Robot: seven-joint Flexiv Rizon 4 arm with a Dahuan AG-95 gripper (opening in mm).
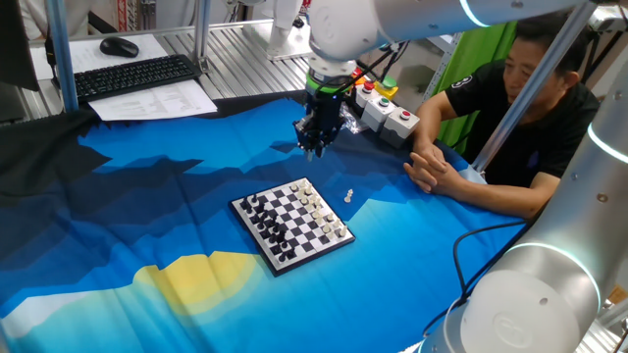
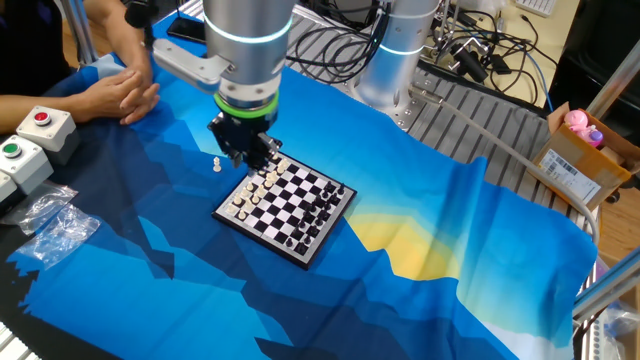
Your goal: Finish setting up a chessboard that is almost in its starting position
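Observation:
The chessboard [image 1: 292, 224] lies on the blue cloth, a small black-and-white board with a dark rim and tiny pieces along two sides. It also shows in the other fixed view [image 2: 285, 205]. One white piece [image 1: 347, 195] stands off the board on the cloth beside the white side, and also shows in the other fixed view [image 2: 216, 163]. My gripper [image 1: 314, 148] hangs above the cloth just behind the board, pointing down. In the other fixed view the gripper [image 2: 252, 155] is over the board's white-side corner. Its fingers look slightly apart with nothing between them.
A person sits at the table's edge with hands [image 1: 430, 171] resting on the cloth near the loose piece. Button boxes [image 1: 389, 110] stand behind the gripper. A keyboard [image 1: 135, 76] and papers lie at the back. A plastic bag [image 2: 55, 228] lies near the cloth's edge.

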